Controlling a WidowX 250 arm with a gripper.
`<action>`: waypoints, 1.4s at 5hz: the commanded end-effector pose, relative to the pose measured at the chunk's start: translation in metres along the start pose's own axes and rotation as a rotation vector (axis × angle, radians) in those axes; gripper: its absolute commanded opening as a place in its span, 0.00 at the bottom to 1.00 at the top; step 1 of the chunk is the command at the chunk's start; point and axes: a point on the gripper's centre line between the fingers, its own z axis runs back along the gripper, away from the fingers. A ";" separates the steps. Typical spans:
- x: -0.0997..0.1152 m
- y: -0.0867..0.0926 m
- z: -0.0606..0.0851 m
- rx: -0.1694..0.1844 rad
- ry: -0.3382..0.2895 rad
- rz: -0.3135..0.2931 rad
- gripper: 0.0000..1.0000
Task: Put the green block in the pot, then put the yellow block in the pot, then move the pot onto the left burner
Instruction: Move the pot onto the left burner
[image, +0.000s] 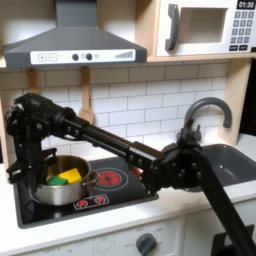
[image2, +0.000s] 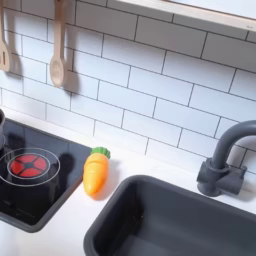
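Sitting near the stovetop's (image: 120, 198) left edge in the first exterior view, the pot (image: 62, 184) holds the green block (image: 58, 182) and yellow block (image: 72, 176); the gripper's (image: 30, 168) state I cannot tell; a poor rim grip could tip the pot and spill both cubes.

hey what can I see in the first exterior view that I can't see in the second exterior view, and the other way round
First exterior view: the pot on the cooktop's left side in the first exterior view, holding the green block and the yellow block, with the arm reaching to it, plus the range hood and microwave.
Second exterior view: the toy carrot on the counter.
Both: the red burner, the sink, the faucet, the hanging wooden spoon and the white tiles.
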 end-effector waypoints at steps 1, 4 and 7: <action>-0.006 -0.014 0.008 -0.016 -0.013 -0.039 1.00; -0.027 -0.041 0.037 -0.022 -0.087 -0.127 1.00; -0.067 -0.103 0.023 -0.047 -0.028 -0.257 1.00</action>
